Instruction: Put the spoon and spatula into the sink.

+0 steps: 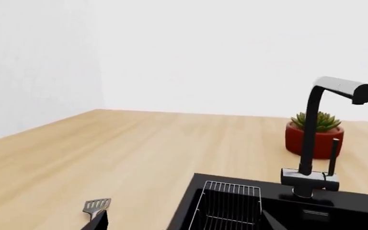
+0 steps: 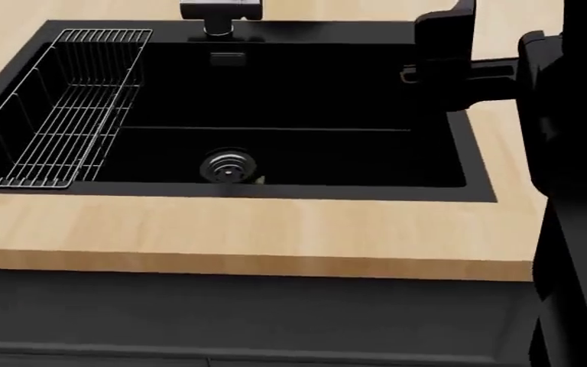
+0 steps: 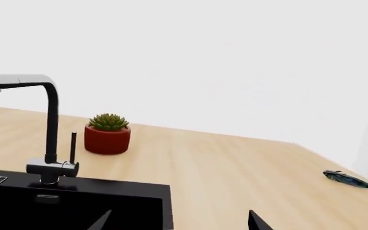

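While the sink [image 2: 273, 115] lies bare, the spatula [image 1: 96, 206] rests on the counter [image 1: 126, 153]

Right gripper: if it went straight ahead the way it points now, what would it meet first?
Probably nothing soon: the right gripper points over bare wooden counter toward the white back wall; the potted succulent sits off-line. Depth is uncertain.

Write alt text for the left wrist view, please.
A slotted silver spatula head juts up at the frame's lower edge, over a light wooden counter beside the large black sink holding a wire rack. Behind stand a black faucet and a red-potted succulent.
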### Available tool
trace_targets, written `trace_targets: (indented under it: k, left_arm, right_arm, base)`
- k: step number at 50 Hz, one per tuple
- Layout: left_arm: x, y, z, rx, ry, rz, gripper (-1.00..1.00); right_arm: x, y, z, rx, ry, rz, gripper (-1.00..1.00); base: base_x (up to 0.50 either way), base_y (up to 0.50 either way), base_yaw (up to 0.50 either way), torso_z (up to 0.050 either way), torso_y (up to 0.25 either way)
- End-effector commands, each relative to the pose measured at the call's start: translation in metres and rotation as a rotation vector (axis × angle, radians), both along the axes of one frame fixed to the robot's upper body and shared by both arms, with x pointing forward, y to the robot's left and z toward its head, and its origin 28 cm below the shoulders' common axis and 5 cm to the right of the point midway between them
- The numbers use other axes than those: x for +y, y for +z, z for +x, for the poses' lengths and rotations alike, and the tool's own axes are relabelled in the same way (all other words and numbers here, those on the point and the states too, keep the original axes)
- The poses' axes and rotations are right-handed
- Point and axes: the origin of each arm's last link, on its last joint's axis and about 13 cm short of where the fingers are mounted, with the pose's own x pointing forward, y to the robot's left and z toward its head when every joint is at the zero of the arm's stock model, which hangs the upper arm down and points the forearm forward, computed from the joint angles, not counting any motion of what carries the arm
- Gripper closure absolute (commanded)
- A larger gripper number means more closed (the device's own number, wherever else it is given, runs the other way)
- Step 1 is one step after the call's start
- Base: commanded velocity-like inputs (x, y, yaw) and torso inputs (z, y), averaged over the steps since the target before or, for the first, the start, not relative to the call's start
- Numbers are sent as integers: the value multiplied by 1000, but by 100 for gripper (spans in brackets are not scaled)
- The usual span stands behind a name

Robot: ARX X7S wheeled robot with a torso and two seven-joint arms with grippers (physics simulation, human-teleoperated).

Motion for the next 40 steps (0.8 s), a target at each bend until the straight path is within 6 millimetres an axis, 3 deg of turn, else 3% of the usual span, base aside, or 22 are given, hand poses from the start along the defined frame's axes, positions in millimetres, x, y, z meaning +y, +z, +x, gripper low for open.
trace_targets:
  k: [1,40]
  left_arm:
    - [-2,-1,0,-1,-13,-8,-100]
    - [-5,-5,0,18,-28,-18,-100]
  right_arm:
    - [-2,-4,-3,-2,3,39,-100]
    - [-2,-16,-5,30,35,67,-100]
  base:
    - [328,0,0,0,0]
    - [306,71,0,0,0]
